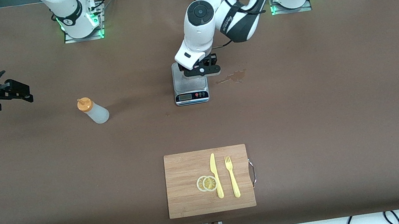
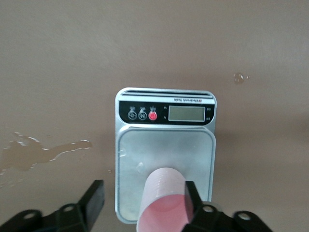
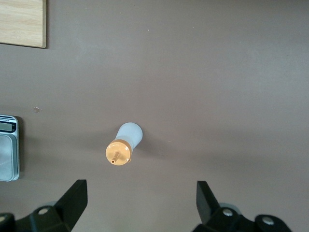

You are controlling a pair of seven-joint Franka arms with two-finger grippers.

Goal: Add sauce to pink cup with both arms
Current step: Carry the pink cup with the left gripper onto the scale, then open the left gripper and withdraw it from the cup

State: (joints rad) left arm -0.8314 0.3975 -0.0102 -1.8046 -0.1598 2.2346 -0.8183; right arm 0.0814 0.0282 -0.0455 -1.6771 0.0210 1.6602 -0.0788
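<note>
Nearest to the front camera lies a wooden cutting board, and on it are two lemon slices, a yellow knife and a yellow fork.

The pink cup stands upright on the plate of a small scale, farther from the front camera than the board. In the front view the cup is hidden under the left arm. The left tool is low over the scale, and its jaws are released. The cup is between the two fingers: one finger is just beside it and the other stands clearly apart.

The sauce stands upright on the brown worktop, well apart from the scale, toward the right arm's end. Its orange cap is on. The right tool hangs over the worktop near the sauce and does not touch it. Its jaws are spread wide and grasp nothing.

A wet brownish spill lies on the worktop just beside the scale, toward the left arm's end.
</note>
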